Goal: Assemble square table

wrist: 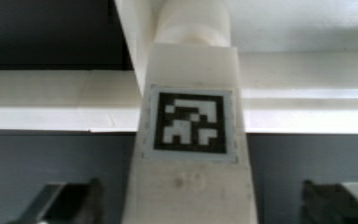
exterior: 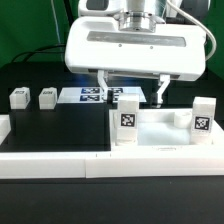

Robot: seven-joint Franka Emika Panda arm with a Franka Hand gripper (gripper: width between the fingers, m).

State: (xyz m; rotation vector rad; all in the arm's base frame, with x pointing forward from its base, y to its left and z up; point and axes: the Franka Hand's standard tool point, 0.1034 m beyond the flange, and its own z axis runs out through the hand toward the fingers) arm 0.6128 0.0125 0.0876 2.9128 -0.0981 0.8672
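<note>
The square table's white panel (exterior: 160, 152) lies at the exterior view's right. Two tagged legs stand upright on it, one at its left corner (exterior: 128, 118) and one at its right corner (exterior: 203, 117). My gripper (exterior: 131, 90) hangs open just above and around the left leg. In the wrist view that leg (wrist: 194, 120) fills the middle, tag facing the camera. My gripper (wrist: 194, 205) straddles it, and each dark finger (wrist: 60, 203) stands clear of the leg's sides. Two more loose legs (exterior: 17, 98) (exterior: 46, 97) sit on the black surface at the left.
The marker board (exterior: 88, 95) lies flat behind the gripper, between the loose legs and the panel. Long white bars (exterior: 50, 165) edge the black surface along the front. Green cloth hangs behind the table.
</note>
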